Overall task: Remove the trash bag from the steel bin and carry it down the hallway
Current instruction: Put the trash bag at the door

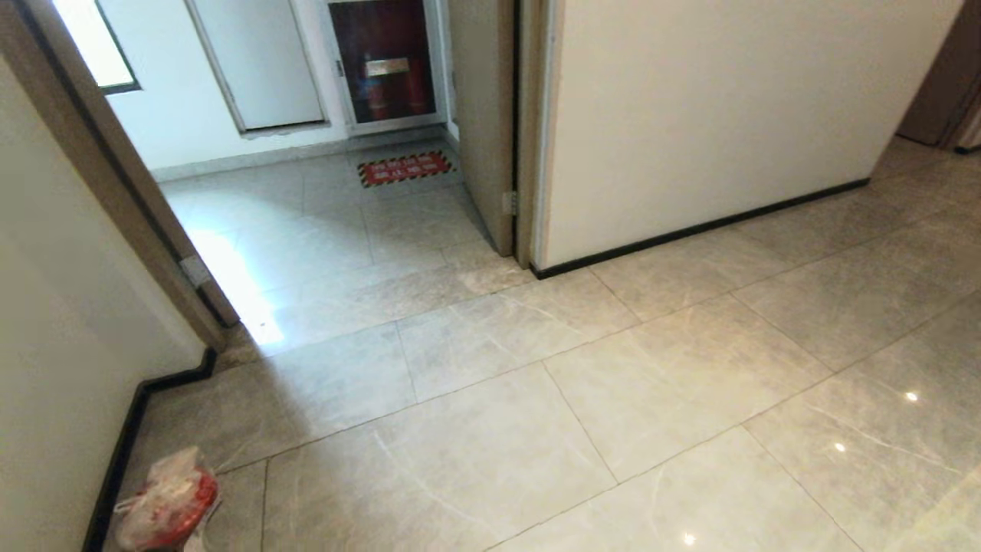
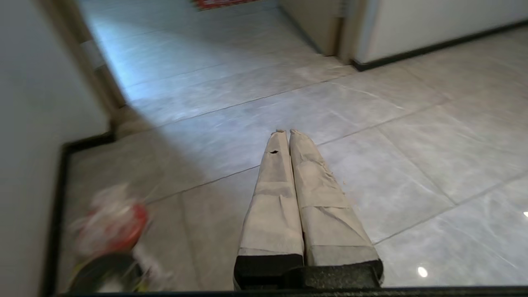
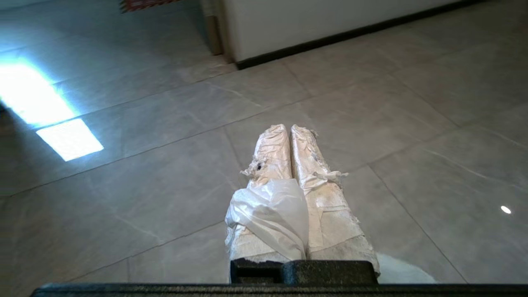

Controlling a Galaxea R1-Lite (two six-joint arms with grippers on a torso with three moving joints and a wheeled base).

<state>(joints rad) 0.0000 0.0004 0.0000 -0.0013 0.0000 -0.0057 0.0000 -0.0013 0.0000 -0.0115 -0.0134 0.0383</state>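
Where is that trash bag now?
In the right wrist view, the white trash bag is clamped in the right gripper, draped over one finger above the hallway floor.

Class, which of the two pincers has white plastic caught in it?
The right pincer: the trash bag bunches out of its closed grip, while the left pincer is shut on nothing.

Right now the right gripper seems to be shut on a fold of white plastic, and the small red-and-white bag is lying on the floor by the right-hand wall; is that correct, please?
Not quite. The right gripper is shut on the white plastic, but the head view shows the red-and-white bag on the floor by the left-hand wall, next to its black baseboard.
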